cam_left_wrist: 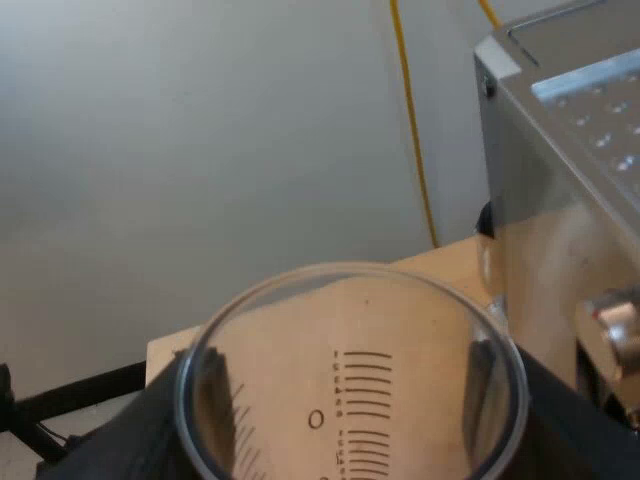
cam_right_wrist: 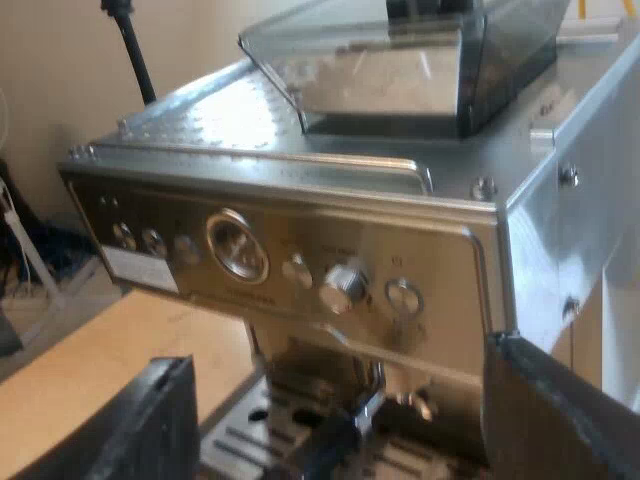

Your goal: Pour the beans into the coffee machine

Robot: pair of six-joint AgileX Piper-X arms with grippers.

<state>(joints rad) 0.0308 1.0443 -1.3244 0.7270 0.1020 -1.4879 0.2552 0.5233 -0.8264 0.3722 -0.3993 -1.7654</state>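
Left gripper (cam_left_wrist: 350, 420) is clamped on the measuring glass (cam_left_wrist: 350, 300), one finger on each side, just beside the coffee machine's (cam_left_wrist: 560, 200) side wall and over the table (cam_left_wrist: 170, 350) near its corner. Right gripper (cam_right_wrist: 350, 430) is spread wide and holds nothing, facing the machine's control panel. The bean hopper (cam_right_wrist: 420, 60) sits on the machine's top.

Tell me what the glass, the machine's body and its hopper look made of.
The glass looks clear and glossy, plastic or glass, with a printed black scale. The machine looks like brushed silver metal, reflecting light. The hopper looks like smoky see-through plastic.
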